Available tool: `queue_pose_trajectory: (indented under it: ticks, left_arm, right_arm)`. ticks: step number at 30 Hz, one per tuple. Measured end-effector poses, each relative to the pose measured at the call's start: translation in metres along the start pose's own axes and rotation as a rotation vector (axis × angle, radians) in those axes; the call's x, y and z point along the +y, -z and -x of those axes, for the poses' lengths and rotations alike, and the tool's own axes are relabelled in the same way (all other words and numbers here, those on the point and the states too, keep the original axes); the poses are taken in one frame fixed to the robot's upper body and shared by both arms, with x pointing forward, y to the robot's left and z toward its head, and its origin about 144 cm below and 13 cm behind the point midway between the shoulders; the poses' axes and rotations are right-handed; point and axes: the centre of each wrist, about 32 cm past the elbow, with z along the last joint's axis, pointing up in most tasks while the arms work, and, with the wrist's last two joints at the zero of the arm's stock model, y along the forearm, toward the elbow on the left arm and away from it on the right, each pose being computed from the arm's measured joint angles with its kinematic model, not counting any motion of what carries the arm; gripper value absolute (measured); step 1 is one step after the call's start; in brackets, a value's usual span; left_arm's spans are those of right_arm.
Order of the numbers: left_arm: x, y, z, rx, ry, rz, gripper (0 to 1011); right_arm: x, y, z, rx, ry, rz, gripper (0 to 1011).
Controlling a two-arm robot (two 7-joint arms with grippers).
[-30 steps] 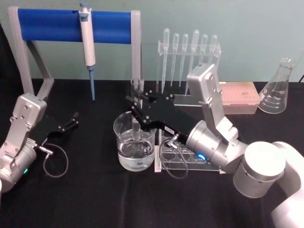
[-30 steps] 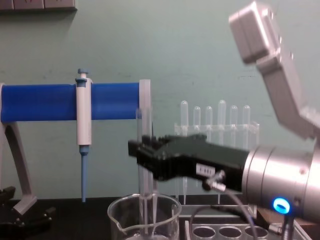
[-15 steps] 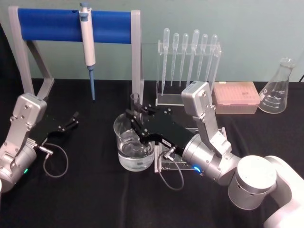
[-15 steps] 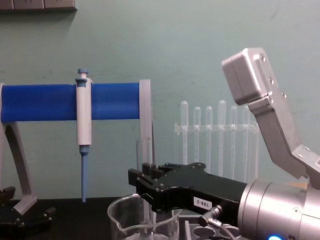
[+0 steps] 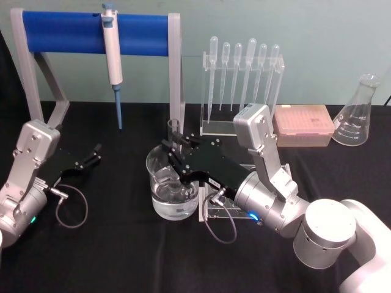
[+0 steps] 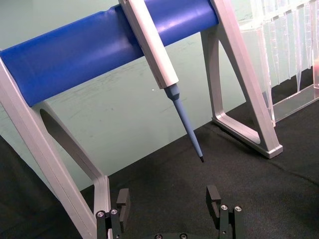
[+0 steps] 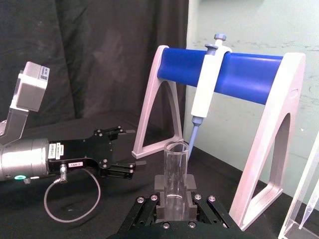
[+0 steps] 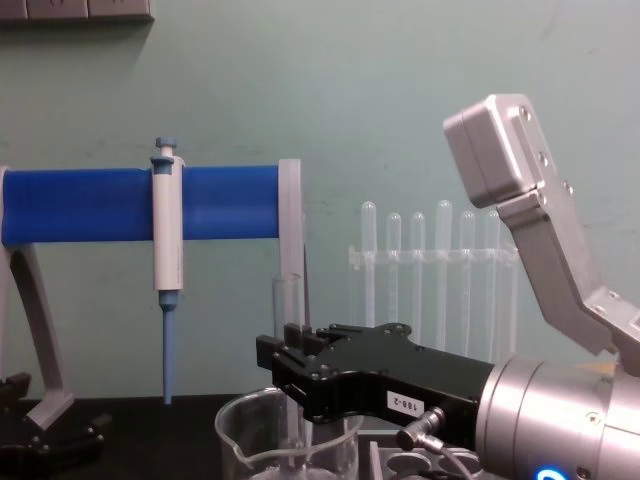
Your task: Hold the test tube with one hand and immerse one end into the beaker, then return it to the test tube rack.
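The test tube [image 5: 173, 130] stands upright, a clear glass tube with its open rim up. My right gripper [image 5: 175, 151], black on a silver wrist, is shut on its middle, directly over the beaker [image 5: 160, 204]. The tube's lower part reaches down inside the beaker, which holds clear liquid; I cannot tell how deep the tip sits. From the chest the tube [image 8: 285, 305] rises above the right gripper [image 8: 292, 367], over the beaker's rim [image 8: 240, 425]. The right wrist view shows the tube [image 7: 175, 169] clamped between the pads. My left gripper [image 5: 95, 153] rests open at the left on the table.
A stand with a blue bar [image 5: 67, 32] holds a white-and-blue micropipette [image 5: 112, 52] at the back left. Behind the beaker stand a rack of plastic pipettes [image 5: 241, 79], a pink tip box [image 5: 303, 125] and a conical flask [image 5: 357, 116]. A clear holed rack [image 5: 221, 204] lies under my right arm.
My right gripper has come down with the test tube, sinking its lower end deeper into the beaker, then nearly stopped. The left arm has not moved.
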Motion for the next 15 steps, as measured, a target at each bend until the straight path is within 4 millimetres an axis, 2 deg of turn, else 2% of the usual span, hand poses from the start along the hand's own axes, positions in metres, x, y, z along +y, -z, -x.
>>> queue_pose_trajectory:
  ticks: [15]
  left_arm:
    - [0.0,0.0,0.0,0.0,0.0,0.0,1000]
  right_arm:
    - [0.0001,-0.0004,-0.0004,0.001,0.0,-0.002,231]
